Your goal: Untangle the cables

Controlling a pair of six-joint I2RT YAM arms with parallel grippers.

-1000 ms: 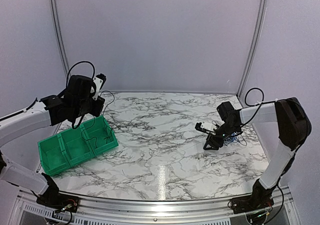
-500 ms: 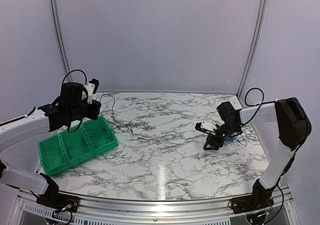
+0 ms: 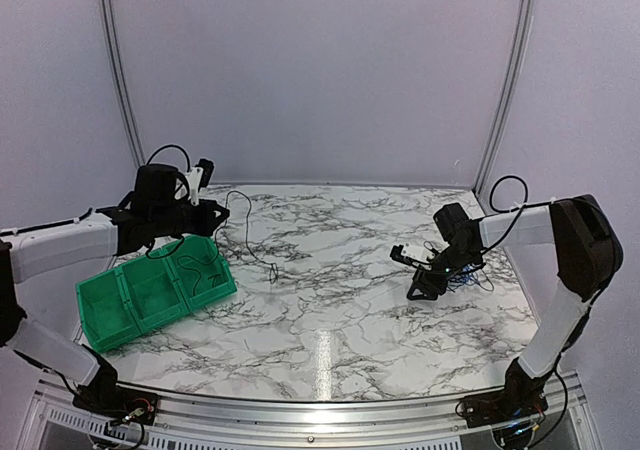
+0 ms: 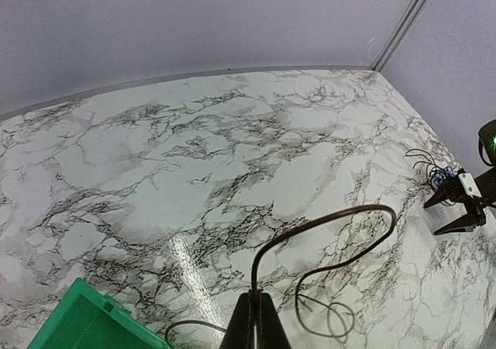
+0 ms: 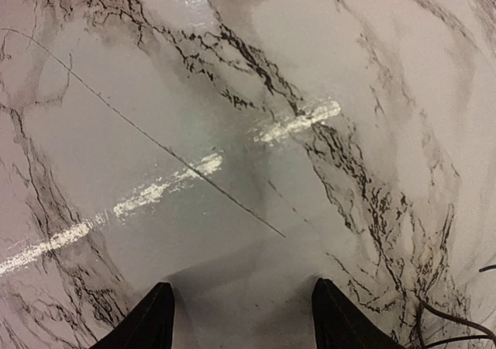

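A marble-patterned table (image 3: 330,320) seen from above, with 2 robot arms reaching in from the near edge.

On the left, the left gripper (image 3: 210,213) hangs above the far corner of a green bin (image 3: 105,325) with 3 compartments. Its jaws are pressed together on 1 black cable (image 3: 250,240). The cable arcs out to the right and droops toward the table just beside the bin. In the left wrist view, the cable (image 4: 325,225) rises from the closed fingertips (image 4: 254,329), bends into a wide loop and curls back down.

On the right, the right gripper (image 3: 404,274) sits low over the table with its jaws spread wide, holding nothing. Just to its right lies the tangle of cables (image 3: 465,276), thin black strands with some blue, on the table near the right edge.
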